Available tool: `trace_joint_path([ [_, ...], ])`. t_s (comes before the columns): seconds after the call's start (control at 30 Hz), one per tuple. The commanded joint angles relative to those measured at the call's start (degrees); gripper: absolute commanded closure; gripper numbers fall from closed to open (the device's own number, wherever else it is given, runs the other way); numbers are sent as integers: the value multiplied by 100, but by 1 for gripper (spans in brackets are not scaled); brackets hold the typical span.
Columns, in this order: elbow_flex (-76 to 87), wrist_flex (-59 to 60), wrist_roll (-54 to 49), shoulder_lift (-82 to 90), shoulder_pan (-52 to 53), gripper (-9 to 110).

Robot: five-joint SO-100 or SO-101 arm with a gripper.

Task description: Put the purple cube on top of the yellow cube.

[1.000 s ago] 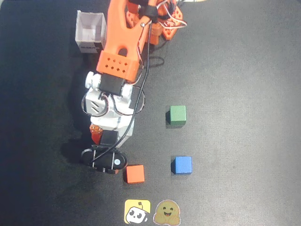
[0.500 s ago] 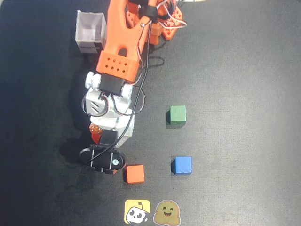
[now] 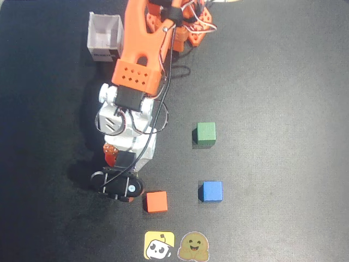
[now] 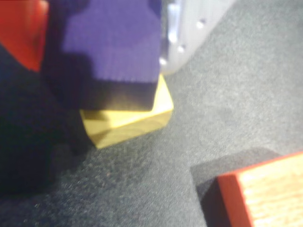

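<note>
Purple cube [image 4: 113, 42] sitting over the yellow cube [image 4: 128, 120], being let go by the tool [image 4: 102, 47].

In the wrist view the tool is letting go of the purple cube between an orange finger [image 4: 21, 33] on the left and a white finger [image 4: 189, 28] on the right, and the cube's lower edge is lying against the yellow cube's top, though whether they are touching is unclear. The yellow cube is resting on the dark worktop [image 4: 227, 94], with an orange cube [image 4: 265, 194] just beside it at lower right. In the overhead view the arm is hiding both cubes; a green cube [image 3: 206, 133], a blue cube [image 3: 210, 191] and two stickers [image 3: 159, 245] are lying well apart.
</note>
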Motion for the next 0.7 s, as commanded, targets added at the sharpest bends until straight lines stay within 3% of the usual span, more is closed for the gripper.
trace_joint_path([
  [0.0, -18, -70, 53, 220, -35, 82],
  [0.67, 88, -70, 202, 668, -123, 81],
])
